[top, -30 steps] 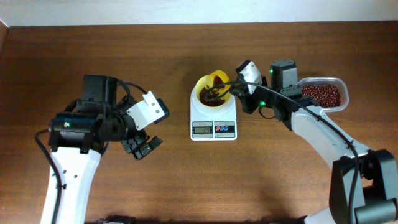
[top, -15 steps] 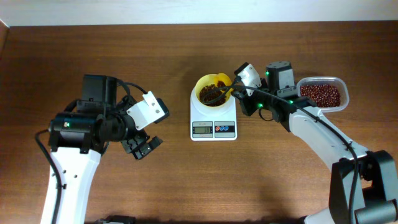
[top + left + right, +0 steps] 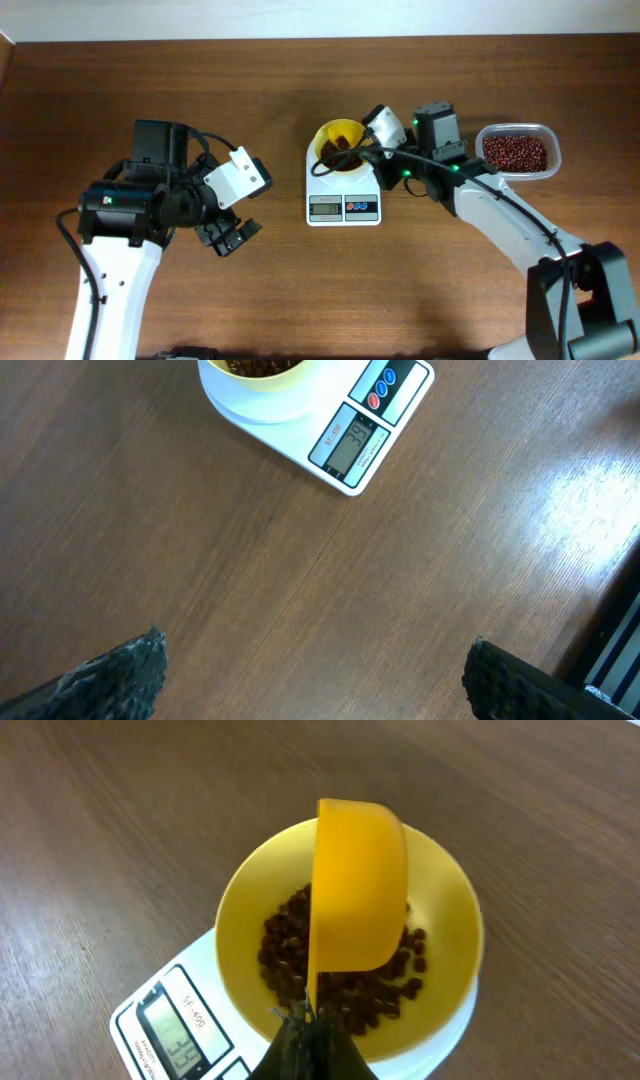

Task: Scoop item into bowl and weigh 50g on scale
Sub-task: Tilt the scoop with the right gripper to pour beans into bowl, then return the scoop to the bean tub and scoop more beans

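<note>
Overhead view: the left gripper (image 3: 230,238) is hovering above the table (image 3: 200,80), jaws spread wide and holding nothing. Well to its right, the scale (image 3: 343,208) is carrying the bowl (image 3: 322,135), and its display (image 3: 350,448) is showing 39. The right gripper (image 3: 310,1045) is clamping the scoop (image 3: 360,890) by its handle, tilted over the beans (image 3: 290,935) just ahead of it. Right of it, a container (image 3: 516,127) is holding more.

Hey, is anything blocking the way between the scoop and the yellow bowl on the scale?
Nothing visible does. The right gripper holds the scoop tipped directly over the open bowl, which sits on the scale with beans already inside. No lid or other object lies between them.
</note>
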`<state>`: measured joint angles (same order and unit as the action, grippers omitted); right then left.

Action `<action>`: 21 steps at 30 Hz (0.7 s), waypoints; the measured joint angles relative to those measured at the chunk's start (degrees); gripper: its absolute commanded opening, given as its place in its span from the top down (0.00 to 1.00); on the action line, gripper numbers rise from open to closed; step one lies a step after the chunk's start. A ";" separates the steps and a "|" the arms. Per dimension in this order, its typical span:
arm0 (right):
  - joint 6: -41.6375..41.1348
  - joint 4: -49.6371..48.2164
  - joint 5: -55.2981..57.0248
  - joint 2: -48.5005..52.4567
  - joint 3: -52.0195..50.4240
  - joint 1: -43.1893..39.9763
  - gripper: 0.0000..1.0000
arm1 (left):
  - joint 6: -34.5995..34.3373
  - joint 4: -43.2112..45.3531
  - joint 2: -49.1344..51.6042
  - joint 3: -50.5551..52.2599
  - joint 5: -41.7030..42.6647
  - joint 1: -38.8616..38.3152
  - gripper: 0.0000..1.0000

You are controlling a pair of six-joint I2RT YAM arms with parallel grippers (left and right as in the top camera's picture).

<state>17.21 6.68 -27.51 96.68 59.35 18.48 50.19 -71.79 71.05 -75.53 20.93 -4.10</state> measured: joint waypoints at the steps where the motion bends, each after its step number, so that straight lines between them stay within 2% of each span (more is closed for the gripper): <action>1: 1.18 0.02 4.00 0.00 0.00 1.14 0.96 | 0.00 -0.02 0.00 0.00 0.00 0.00 0.01; 5: 4.46 0.02 11.61 0.00 0.00 1.51 0.96 | 0.00 -0.02 0.00 0.00 0.00 0.00 0.01; 11: 9.18 -0.72 13.09 -2.34 0.00 1.51 0.96 | 0.00 -0.02 0.00 0.00 0.00 0.00 0.01; 13: 6.78 -0.76 10.71 -6.93 0.00 1.51 0.96 | 0.00 -0.02 0.00 0.00 0.00 0.00 0.01; 17: -4.02 -0.70 3.52 -13.07 0.00 1.51 0.96 | 0.00 -0.02 0.00 0.00 0.00 0.00 0.01; 19: -5.11 2.19 3.06 -13.62 0.04 1.03 0.96 | 0.00 -0.04 0.00 0.00 0.02 0.00 0.01; 21: -5.31 4.50 2.75 -15.89 0.04 -3.17 0.96 | 0.00 -0.02 0.00 0.00 0.02 0.00 0.01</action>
<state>11.90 11.18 -24.75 80.79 59.40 15.31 50.19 -71.81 71.05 -75.53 20.95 -4.10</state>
